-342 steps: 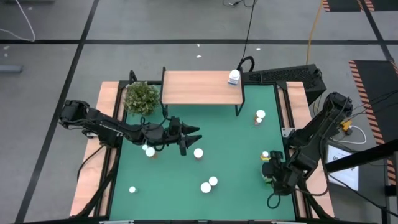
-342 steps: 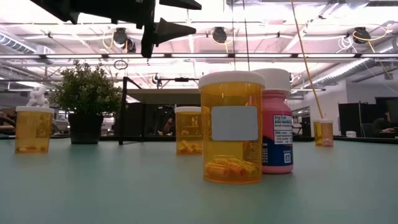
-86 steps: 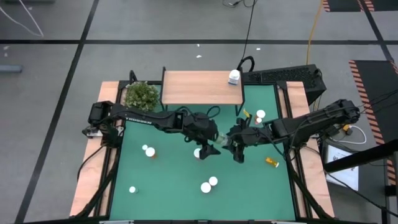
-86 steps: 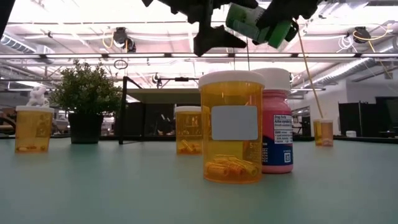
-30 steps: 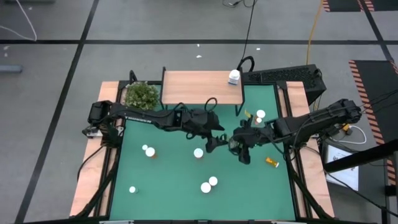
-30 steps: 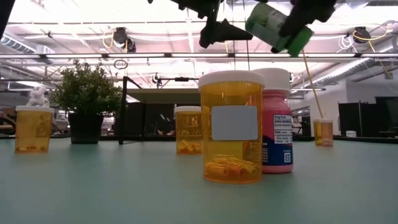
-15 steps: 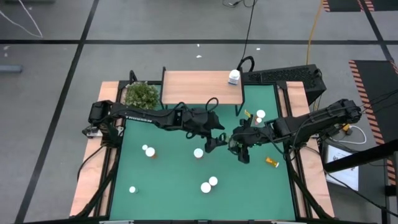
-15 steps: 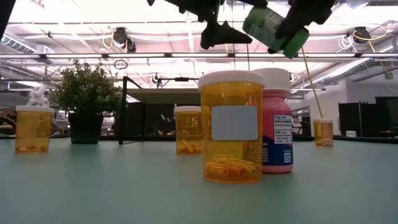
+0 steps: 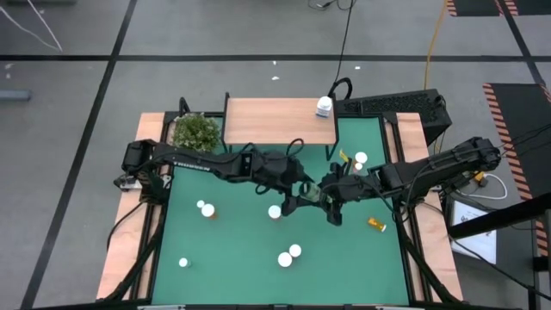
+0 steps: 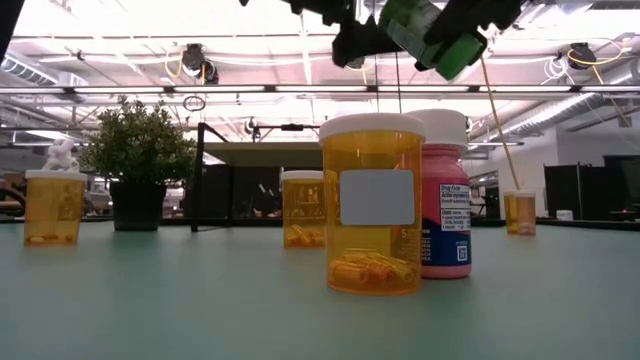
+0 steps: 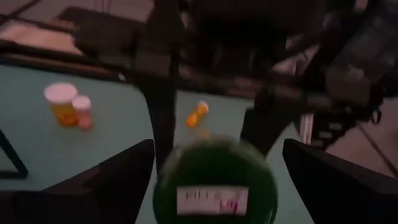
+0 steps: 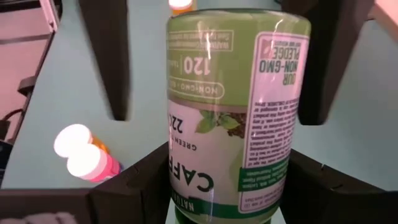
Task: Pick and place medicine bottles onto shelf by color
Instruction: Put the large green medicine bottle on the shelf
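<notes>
— Grippers first, from above?
— Right gripper (image 9: 325, 197) and left gripper (image 9: 297, 195) meet above mid-mat, in front of the shelf (image 9: 279, 120).
— Low view?
— Green-capped bottle (image 10: 428, 32) hangs tilted, high above the orange bottle (image 10: 372, 204).
— Left wrist?
— Fingers (image 11: 121, 177) spread wide, bottle's base between, untouched.
— Right wrist?
— Clamped on the label.

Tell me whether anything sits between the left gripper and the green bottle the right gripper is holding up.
Nothing visible does. The green bottle, held in the right gripper, faces the open left gripper base-first, with only air between them above the table.
</notes>
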